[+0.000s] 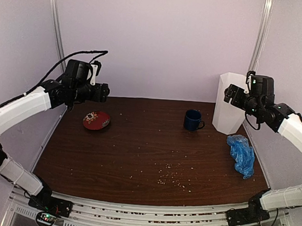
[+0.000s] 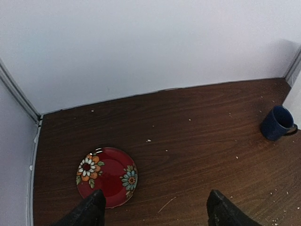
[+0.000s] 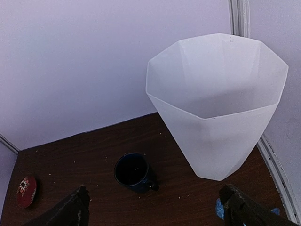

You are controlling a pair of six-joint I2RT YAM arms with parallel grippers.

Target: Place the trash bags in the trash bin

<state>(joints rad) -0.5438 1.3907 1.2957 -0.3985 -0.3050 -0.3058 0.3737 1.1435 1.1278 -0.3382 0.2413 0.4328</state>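
The trash bag point(image 1: 241, 154), crumpled light-blue film, lies on the table's right side, near the edge. The trash bin point(image 1: 228, 105) stands upright and empty in the back right corner, white and faceted; the right wrist view shows its open mouth point(image 3: 216, 108). My right gripper point(image 1: 230, 95) hovers high beside the bin's rim, open with nothing between its fingers point(image 3: 155, 193). A sliver of the blue bag point(image 3: 218, 209) shows by its right finger. My left gripper point(image 1: 103, 92) hangs high at the back left, open and empty point(image 2: 155, 197), far from the bag.
A dark blue mug point(image 1: 192, 119) stands left of the bin. A red flowered plate point(image 1: 96, 120) lies at the back left, below my left gripper. Small crumbs point(image 1: 173, 176) are scattered over the brown tabletop. White walls close in the back and both sides.
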